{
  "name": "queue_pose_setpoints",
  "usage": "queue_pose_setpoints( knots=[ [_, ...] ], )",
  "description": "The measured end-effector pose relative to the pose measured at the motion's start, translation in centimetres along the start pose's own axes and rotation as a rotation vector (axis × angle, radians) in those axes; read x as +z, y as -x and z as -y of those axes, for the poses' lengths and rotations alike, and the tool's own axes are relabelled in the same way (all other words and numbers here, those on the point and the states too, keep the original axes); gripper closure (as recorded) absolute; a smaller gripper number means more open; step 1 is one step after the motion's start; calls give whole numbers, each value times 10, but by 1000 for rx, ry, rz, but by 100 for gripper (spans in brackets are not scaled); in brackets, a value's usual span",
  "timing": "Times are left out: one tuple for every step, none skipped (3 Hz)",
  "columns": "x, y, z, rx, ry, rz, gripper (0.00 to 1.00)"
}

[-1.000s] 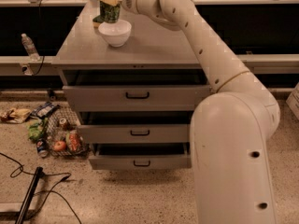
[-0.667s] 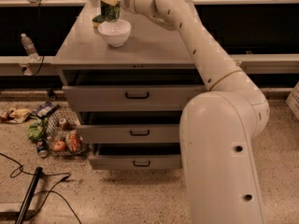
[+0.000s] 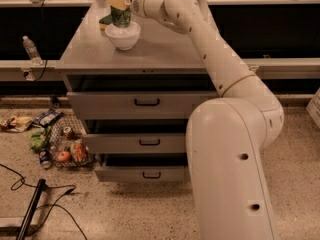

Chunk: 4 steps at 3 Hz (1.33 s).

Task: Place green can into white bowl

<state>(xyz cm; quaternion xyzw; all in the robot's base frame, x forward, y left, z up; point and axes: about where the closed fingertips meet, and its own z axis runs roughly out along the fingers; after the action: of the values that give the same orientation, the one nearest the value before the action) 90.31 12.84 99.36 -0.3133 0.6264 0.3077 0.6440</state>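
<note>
The white bowl (image 3: pixel 122 36) sits on the back left part of the grey cabinet top (image 3: pixel 155 46). The green can (image 3: pixel 121 16) stands upright with its lower end inside the bowl. My gripper (image 3: pixel 119 1) is right above the bowl, opening at the can's top, with a yellowish finger pad (image 3: pixel 118 0) covering the lid. The arm reaches in from the lower right across the cabinet.
A flat green sponge (image 3: pixel 105 20) lies just behind the bowl. Three drawers below stand partly pulled out (image 3: pixel 145 103). Litter (image 3: pixel 60 146) lies on the floor at left, with a water bottle (image 3: pixel 31 49) on the ledge and cables (image 3: pixel 40 204).
The arm's lower body has swung left in the view. The gripper and the can have stayed over the bowl, with hardly any shift.
</note>
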Motion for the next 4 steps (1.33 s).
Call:
queue_pose_setpoints(
  knots=[
    [4,-20,-2,31,1,-27,30],
    [10,-34,-9,49,16,-40,7],
    [3,-26,-7,34,10,-17,0],
    [-20,2,6,7,-32,44,0]
  ],
)
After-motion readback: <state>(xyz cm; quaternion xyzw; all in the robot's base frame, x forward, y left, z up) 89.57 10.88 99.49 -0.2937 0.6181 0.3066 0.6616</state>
